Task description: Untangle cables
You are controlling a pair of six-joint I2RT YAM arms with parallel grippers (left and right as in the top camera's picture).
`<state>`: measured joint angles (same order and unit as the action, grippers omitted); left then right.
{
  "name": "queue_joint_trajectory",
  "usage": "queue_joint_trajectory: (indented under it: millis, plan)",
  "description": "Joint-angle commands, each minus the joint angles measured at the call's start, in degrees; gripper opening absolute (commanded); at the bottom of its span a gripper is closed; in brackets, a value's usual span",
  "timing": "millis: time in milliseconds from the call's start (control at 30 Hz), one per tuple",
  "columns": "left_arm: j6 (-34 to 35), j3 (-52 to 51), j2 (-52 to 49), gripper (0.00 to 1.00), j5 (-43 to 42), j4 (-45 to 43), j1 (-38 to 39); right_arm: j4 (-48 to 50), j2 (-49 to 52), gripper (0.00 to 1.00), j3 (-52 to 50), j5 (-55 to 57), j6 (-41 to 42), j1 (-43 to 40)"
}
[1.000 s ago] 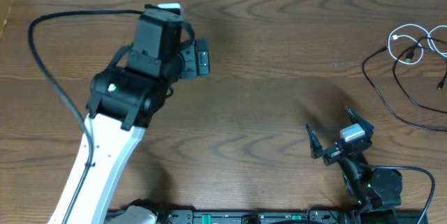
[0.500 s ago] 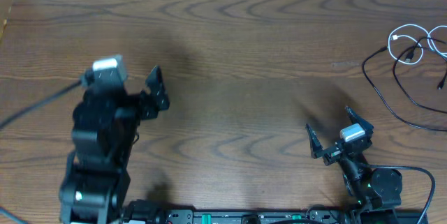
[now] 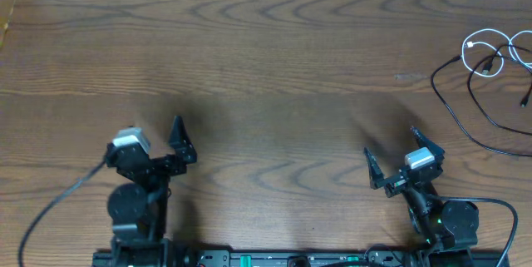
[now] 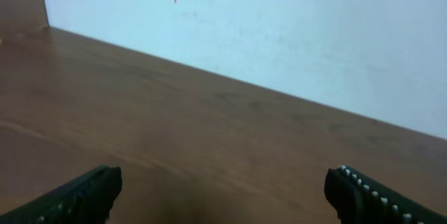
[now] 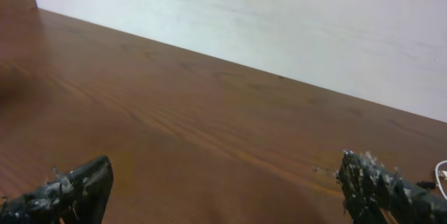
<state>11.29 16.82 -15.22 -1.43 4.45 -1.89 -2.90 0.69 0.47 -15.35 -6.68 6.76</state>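
Cables: thin white looped cord [image 3: 485, 53] and thin black cords [image 3: 446, 101], overlapping at the far right edge of the brown wooden table [image 3: 283, 59].
Left gripper [image 3: 154, 144]: near edge, fingers spread, empty.
Right gripper [image 3: 394, 155]: near edge, fingers spread, empty, well apart from the cables.

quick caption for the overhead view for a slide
Left gripper and right gripper open at the near table edge; cables tangled far right, untouched.

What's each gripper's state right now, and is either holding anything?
Left gripper: open, holding nothing.
Right gripper: open, holding nothing.
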Motion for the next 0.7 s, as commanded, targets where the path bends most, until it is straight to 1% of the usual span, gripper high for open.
queue_joint_trajectory:
  millis: [0,233,467,533,633,667]
  plan:
    - [-1.4,-6.1,6.1,0.98,-0.5,-2.8,-0.3,-0.3,-0.3,0.99,-0.2,0.4,0.6,-0.3]
    - [-1.5,-11.8,12.1,0.98,-0.5,-3.7,-0.3,-0.3,-0.3,0.99,-0.2,0.4,0.6,-0.3]
    - [-4.2,-16.7,15.2,0.98,0.6,-3.0,-0.1,-0.3,-0.3,0.99,-0.2,0.4,0.6,-0.3]
    - [-4.3,-16.6,15.1,0.98,2.3,0.0,0.6,-0.3,-0.3,0.99,-0.2,0.4,0.6,-0.3]
    - [-6.9,-16.6,15.1,0.98,2.5,-0.3,1.2,-0.3,-0.3,0.99,-0.2,0.4,0.6,-0.3]
    - [-6.8,-16.6,15.1,0.98,2.4,-0.3,1.2,-0.3,-0.3,0.99,-0.2,0.4,0.6,-0.3]
